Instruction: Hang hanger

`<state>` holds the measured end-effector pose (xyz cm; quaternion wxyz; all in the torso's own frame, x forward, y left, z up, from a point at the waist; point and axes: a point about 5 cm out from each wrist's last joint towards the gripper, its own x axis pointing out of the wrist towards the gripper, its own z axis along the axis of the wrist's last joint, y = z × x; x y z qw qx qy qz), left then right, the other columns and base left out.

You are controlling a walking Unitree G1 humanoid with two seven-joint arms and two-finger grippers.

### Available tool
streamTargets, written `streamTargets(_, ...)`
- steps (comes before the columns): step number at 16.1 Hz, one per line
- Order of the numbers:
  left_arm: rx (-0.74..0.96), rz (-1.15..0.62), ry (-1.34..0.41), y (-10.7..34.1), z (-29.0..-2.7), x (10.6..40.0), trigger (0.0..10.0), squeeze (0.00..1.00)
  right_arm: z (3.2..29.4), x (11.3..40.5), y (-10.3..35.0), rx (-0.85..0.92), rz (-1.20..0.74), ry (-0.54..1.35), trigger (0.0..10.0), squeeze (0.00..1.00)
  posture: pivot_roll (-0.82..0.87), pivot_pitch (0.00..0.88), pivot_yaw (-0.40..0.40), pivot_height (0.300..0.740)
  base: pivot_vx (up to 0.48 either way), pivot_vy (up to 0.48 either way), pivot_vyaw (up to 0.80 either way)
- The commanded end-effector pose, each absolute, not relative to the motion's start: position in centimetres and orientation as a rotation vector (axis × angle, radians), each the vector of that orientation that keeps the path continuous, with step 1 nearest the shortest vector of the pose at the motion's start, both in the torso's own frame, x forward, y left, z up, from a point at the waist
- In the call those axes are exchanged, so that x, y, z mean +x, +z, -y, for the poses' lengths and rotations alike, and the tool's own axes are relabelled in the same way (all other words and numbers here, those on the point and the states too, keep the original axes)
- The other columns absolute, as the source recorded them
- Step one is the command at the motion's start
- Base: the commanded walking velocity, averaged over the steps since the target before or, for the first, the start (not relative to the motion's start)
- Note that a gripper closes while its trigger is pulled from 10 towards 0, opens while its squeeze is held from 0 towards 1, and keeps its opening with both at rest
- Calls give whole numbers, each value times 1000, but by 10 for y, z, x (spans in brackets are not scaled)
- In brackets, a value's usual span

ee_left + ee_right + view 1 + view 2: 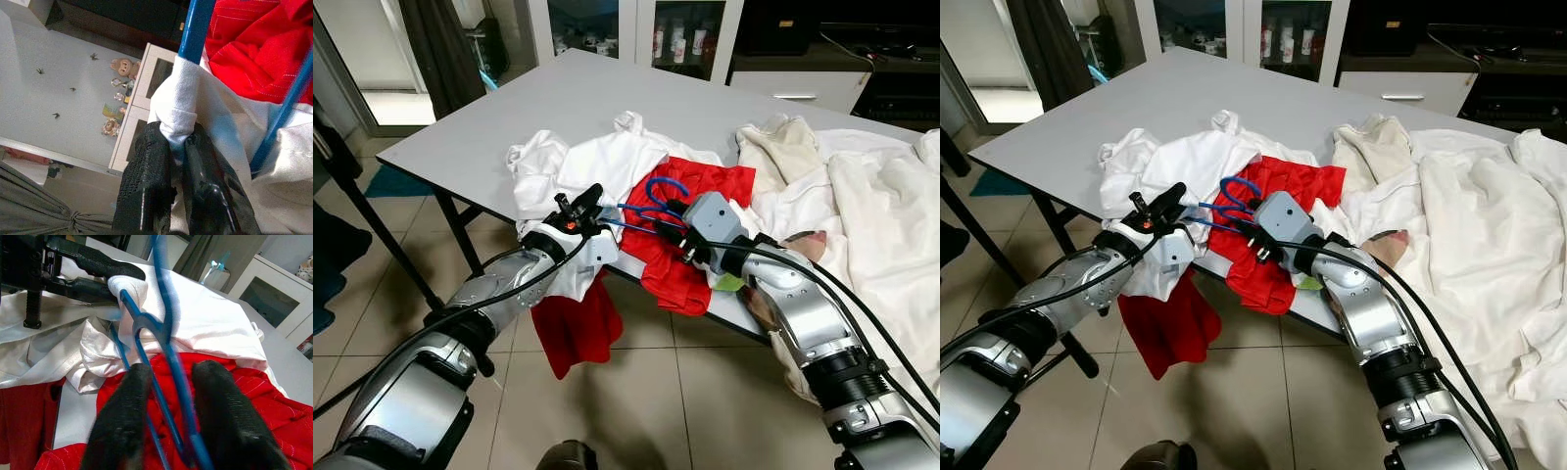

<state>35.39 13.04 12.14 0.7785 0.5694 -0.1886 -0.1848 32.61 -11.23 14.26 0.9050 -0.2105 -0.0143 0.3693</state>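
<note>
Blue hanger (658, 201) half-buried in cloth, left claw (168, 147) pinching it, right claw (168, 396) loosely astride.

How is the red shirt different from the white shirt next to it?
The red shirt is bright red with thin pale stripes, while the white shirt is plain white. The red shirt spills over the table edge and hangs toward the floor; most of the white shirt lies bunched on the tabletop. The left gripper pinches white cloth together with the blue hanger; the red shirt lies under the hanger. Both are crumpled.
</note>
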Motion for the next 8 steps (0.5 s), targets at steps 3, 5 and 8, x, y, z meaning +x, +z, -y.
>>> streamTargets(3, 1208, 486, -411, 132, -120, 355, 10000, 0, 111, 327, 145, -429, 46, 773, 0, 0, 117, 0, 19, 740, 0, 0, 0)
streamTargets(5, 1206, 499, -413, 133, -119, 354, 10000, 0, 111, 326, 145, -430, 47, 778, 0, 0, 116, 0, 19, 740, 0, 0, 0)
streamTargets(8, 1199, 525, -408, 136, -118, 354, 10000, 0, 111, 325, 144, -429, 46, 779, 0, 0, 116, 0, 23, 740, 0, 0, 0)
